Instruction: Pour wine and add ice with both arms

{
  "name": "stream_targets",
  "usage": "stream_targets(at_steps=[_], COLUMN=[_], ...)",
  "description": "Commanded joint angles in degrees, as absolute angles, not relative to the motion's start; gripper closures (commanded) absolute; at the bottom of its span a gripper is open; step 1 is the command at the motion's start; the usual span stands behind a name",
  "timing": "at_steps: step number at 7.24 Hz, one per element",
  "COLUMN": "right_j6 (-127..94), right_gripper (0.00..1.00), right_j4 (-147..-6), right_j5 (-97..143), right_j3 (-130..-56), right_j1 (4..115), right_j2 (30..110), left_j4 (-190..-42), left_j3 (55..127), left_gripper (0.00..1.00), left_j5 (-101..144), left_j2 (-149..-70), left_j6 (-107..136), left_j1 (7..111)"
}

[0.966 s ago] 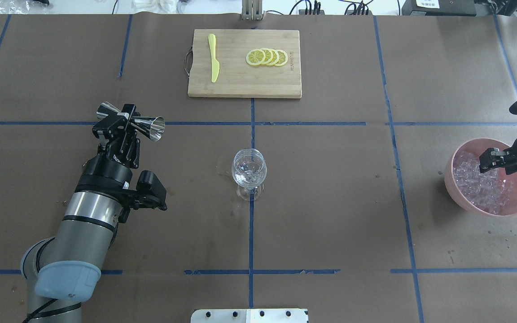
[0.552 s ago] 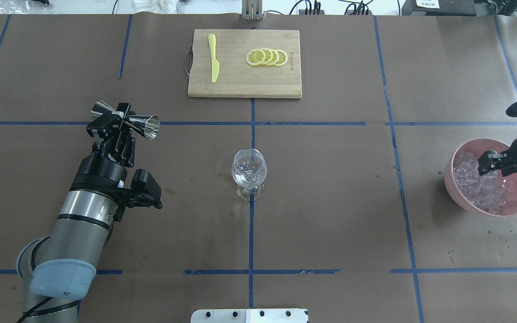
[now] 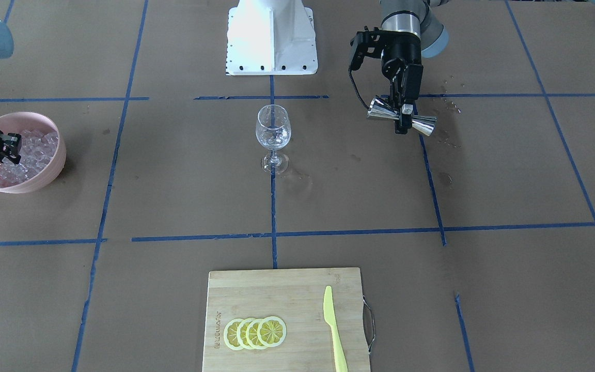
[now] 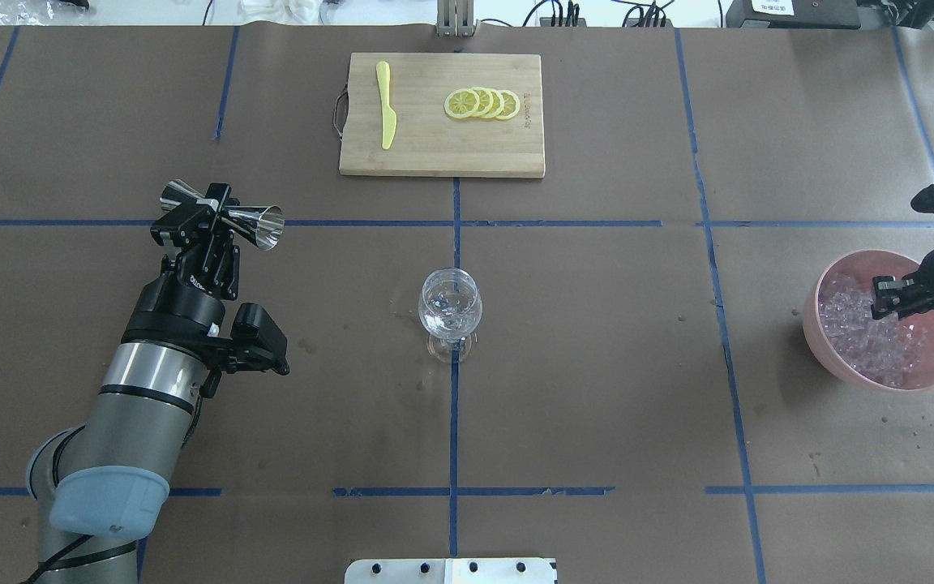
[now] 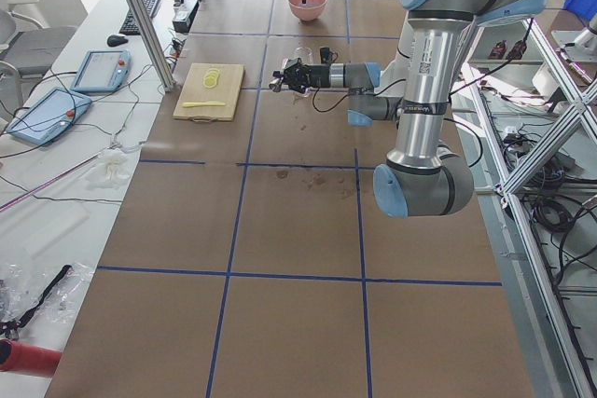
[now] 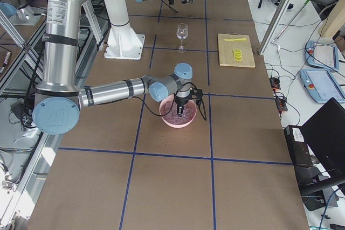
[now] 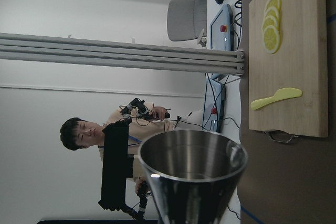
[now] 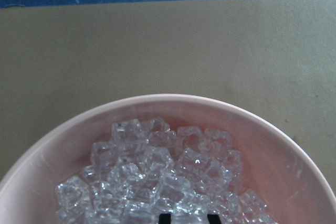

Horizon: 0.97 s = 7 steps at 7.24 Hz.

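On the table's (image 4: 597, 365) left, the left gripper (image 4: 220, 212) is clamped on the waist of a steel jigger (image 4: 261, 225) held sideways; at centre stands a stemmed glass (image 4: 450, 302) holding a little clear wine (image 4: 444, 319); at right, the right gripper (image 4: 887, 298) dips into the ice (image 4: 848, 320) in a pink bowl (image 4: 840, 369) — whether it pinches a cube cannot be told.

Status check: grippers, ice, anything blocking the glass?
Left gripper shut on jigger, held sideways, away from glass. Right gripper down among ice in pink bowl, grip unclear. Nothing seen between bowl and glass.
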<state>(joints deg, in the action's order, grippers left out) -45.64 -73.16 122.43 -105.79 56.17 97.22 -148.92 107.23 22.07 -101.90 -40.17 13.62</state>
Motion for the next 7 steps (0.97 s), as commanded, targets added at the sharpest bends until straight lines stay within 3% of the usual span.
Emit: stream_targets(at_steps=[1,4,7], right_j6=[-45.53,-45.79,-46.23], right_gripper=[1.00,1.00,1.00], right_j4=[-73.13,-73.83,-74.00], right_j5=[122.52,122.96,129.61], right_j3=[-106.43,-113.35,-114.70], right_j1=[56.42,57.65,63.26], right_j2=[97.29,98.26,97.83], left_j4=[-148.97,-153.07,-167.98], left_j3=[107.23,107.23,106.18], left_gripper=[1.00,1.00,1.00], left_j5=[22.15,22.15,22.06], left_j2=[-101.87,-98.72,-89.95], left_j6=[-40.17,-39.90,-37.81], left_j1=[13.71,13.80,13.80])
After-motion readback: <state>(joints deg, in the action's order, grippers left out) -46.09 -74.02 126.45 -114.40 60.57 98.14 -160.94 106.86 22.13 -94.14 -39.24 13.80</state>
